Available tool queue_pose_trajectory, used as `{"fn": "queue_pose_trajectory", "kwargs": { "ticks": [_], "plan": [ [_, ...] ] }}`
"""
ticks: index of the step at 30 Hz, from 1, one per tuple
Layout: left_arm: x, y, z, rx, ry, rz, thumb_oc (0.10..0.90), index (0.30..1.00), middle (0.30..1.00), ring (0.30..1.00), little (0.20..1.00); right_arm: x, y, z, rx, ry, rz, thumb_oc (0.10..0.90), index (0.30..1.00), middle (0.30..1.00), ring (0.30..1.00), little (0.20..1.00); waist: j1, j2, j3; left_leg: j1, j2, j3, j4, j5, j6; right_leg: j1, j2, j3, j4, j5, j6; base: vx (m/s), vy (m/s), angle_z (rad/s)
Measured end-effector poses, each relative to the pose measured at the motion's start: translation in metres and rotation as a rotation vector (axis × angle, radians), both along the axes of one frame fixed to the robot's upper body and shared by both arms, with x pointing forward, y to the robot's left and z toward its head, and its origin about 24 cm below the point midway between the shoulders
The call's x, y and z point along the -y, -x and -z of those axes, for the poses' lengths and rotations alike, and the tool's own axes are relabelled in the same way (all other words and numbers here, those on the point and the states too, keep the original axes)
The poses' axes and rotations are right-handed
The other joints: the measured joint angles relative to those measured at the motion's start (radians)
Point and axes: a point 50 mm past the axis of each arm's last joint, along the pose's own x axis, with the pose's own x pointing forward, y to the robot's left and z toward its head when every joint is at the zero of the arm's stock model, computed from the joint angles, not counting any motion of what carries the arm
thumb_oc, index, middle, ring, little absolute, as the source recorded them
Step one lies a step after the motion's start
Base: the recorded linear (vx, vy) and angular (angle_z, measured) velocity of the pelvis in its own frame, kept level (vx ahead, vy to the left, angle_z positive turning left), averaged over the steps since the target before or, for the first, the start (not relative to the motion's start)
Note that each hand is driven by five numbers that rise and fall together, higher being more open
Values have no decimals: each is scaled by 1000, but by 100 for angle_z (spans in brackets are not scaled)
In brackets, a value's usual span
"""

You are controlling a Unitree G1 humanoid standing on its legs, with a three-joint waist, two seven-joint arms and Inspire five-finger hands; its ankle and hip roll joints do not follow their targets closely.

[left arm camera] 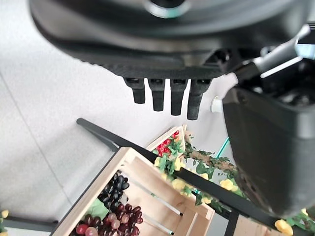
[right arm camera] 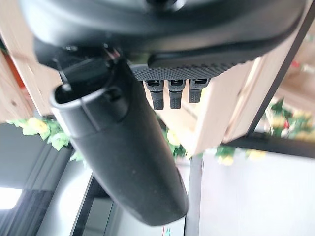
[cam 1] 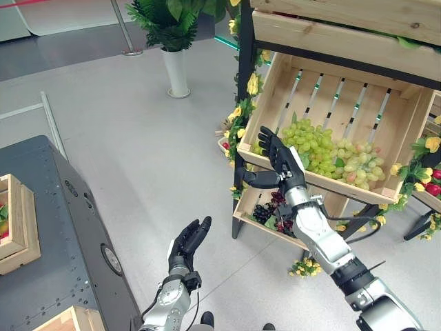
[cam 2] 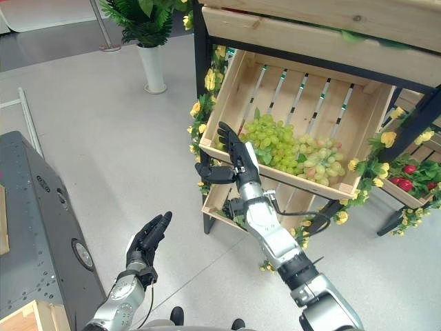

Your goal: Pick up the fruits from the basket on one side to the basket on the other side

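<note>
Two dark hands show: right hand [cam 1: 281, 164], fingers spread, centre frame before the green grapes [cam 1: 313, 145] crate [cam 1: 406, 148]; left hand [cam 1: 188, 241] spread, lower centre.

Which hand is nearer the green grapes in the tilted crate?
Right. The right hand is open at the crate's front edge beside the green grapes; the left hand is open, high over the floor, well away.

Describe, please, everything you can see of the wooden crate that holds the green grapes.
The wooden crate is pale, unfinished-looking slatted wood, set tilted on a dark-framed stand so that its open top faces outward. Green grapes with some pinkish ones lie heaped against its lower front board. Yellow artificial flowers trim its sides. The right hand, fingers straight, is raised at its lower front corner; contact cannot be told.
</note>
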Motion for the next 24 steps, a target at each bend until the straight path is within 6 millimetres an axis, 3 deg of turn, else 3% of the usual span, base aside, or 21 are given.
{"fn": "queue_pose_trajectory", "kwargs": {
  "ticks": [9, 17, 24],
  "plan": [
    [4, 1, -7, 29, 16, -14, 800, 900, 900, 900, 900, 4, 38, 14, 89, 14, 19, 800, 900, 900, 900, 900, -34, 27, 16, -3, 0, 11, 0, -4, -1, -7, -1, 5, 0, 0, 2, -2, 2, -2],
    [2, 10, -4, 16, 7, -13, 800, 900, 900, 900, 900, 12, 58, 21, 80, 15, -14, 800, 900, 900, 900, 900, -45, 32, 16, -3, 0, 25, 0, -7, -1, -15, 0, 22, 0, 1, 2, 1, 3, -5],
    [0, 13, 1, -3, -10, -10, 800, 900, 900, 900, 900, 6, 67, 38, -3, 110, -230, 800, 900, 900, 900, 900, -42, 32, 16, -3, 1, 20, 0, -9, -3, -12, 0, 18, 0, 1, 3, 6, -9, 1]
  ]
}}
